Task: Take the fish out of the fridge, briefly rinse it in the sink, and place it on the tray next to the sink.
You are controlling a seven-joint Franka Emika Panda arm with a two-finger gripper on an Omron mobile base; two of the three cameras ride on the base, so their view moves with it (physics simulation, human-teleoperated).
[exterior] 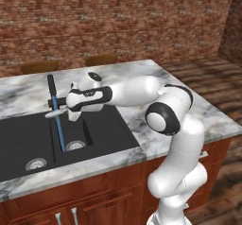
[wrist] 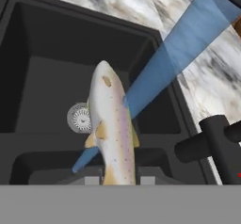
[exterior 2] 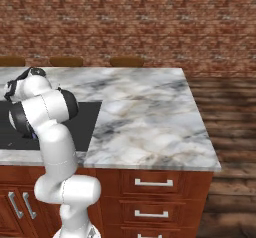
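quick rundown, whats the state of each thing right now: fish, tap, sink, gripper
fish: held in the gripper over the sink, in the water stream
tap: on, blue stream running into the basin
sink: nothing lying in the basin under the fish, drain open to view
gripper: shut on the fish, above the sink

The arm (exterior: pixel 176 139) was glossy white, built of fat rounded segments with smooth, tube-like links. Its joints carried dark, nearly black bands and round caps ringed in black. The wrist housing (exterior: pixel 87 98) was white with a black panel bearing small pale markings. The tool's fingertips (wrist: pixel 93 177) looked small and grey.
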